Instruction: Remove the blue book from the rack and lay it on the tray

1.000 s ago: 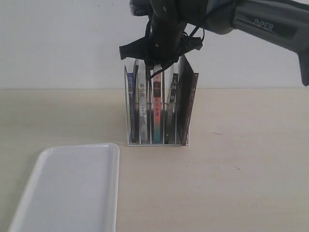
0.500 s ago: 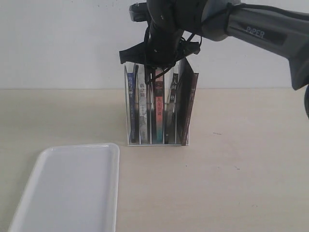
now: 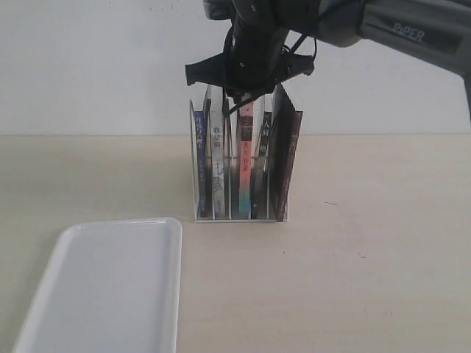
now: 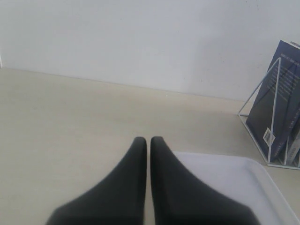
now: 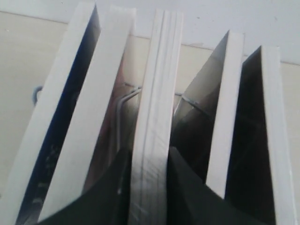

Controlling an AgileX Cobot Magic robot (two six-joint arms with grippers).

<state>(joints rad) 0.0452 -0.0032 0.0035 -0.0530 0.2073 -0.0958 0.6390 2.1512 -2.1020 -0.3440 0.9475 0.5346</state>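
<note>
The rack point(image 3: 239, 215) stands mid-table with several upright books. The blue book point(image 3: 199, 158) sits in its leftmost slot, untouched; its blue cover also shows in the left wrist view point(image 4: 276, 108) and the right wrist view point(image 5: 61, 126). My right gripper point(image 3: 239, 99) reaches down from above. It is shut on the top edge of the middle, red-and-teal-spined book point(image 3: 241, 158), whose white page edge point(image 5: 157, 93) sits between the fingers point(image 5: 180, 187). The white tray point(image 3: 110, 287) lies at the front left. My left gripper point(image 4: 148, 140) hovers shut and empty by the tray's edge point(image 4: 225, 187).
A white-spined book point(image 3: 218, 162) stands between the blue book and the gripped one. A dark-spined book point(image 3: 259, 158) and a leaning dark book point(image 3: 287, 162) fill the right-hand slots. A white wall runs close behind the rack. Bare table lies to the right of the rack.
My right gripper has shifted slightly right and up over the rack, and the red-and-teal book's top now stands a little higher. The blue book and tray have not moved.
</note>
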